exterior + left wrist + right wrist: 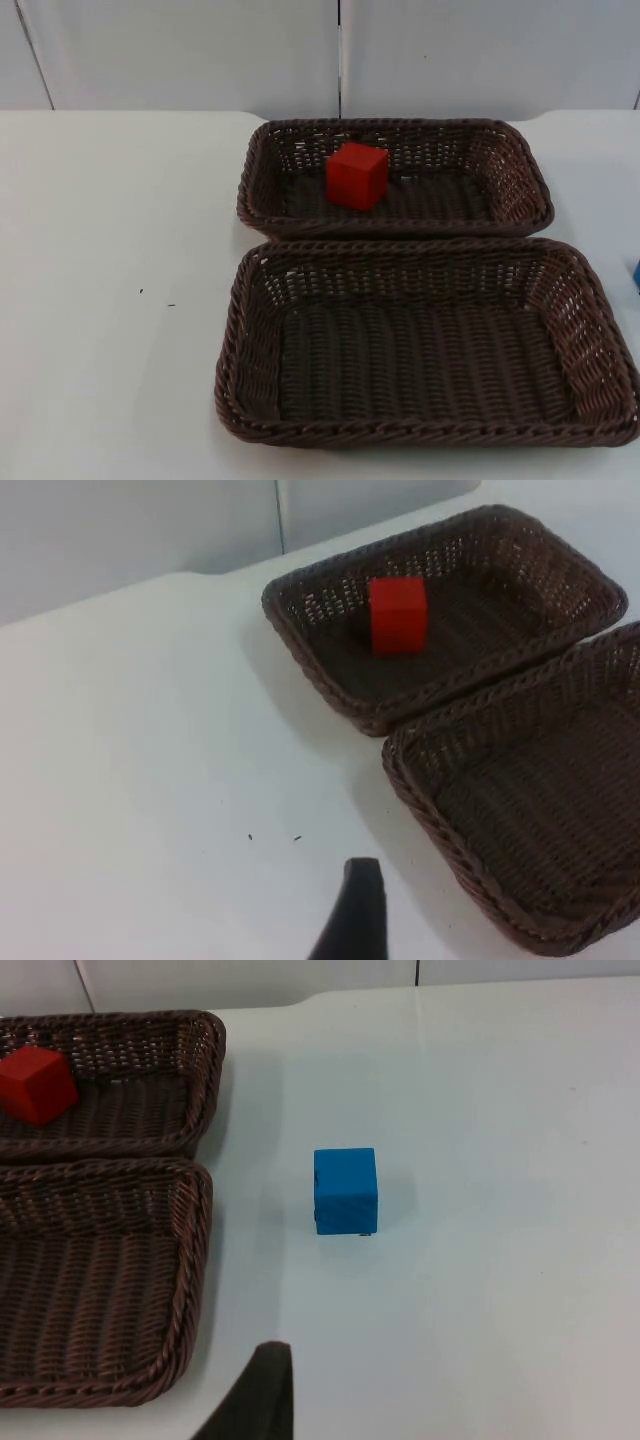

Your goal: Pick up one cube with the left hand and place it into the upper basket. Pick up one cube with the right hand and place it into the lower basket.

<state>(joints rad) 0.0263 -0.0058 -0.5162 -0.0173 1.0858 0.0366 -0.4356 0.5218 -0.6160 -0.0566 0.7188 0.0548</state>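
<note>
A red cube point(357, 176) rests inside the upper wicker basket point(520, 165), left of its middle; the left wrist view has the red cube point(398, 615) there too. The lower basket point(250, 330) holds nothing. A blue cube point(345, 1190) stands on the white table just right of the baskets, and a sliver of the blue cube point(637, 275) sits at the top view's right edge. My left gripper point(355, 920) hangs over bare table left of the baskets, holding nothing. My right gripper point(255, 1400) hovers short of the blue cube, beside the lower basket's right rim point(195, 1260).
Both brown baskets lie side by side, long edges touching, in the middle of the white table point(120, 300). A grey partition wall point(180, 50) closes off the far side. Open table stretches left of the baskets and around the blue cube.
</note>
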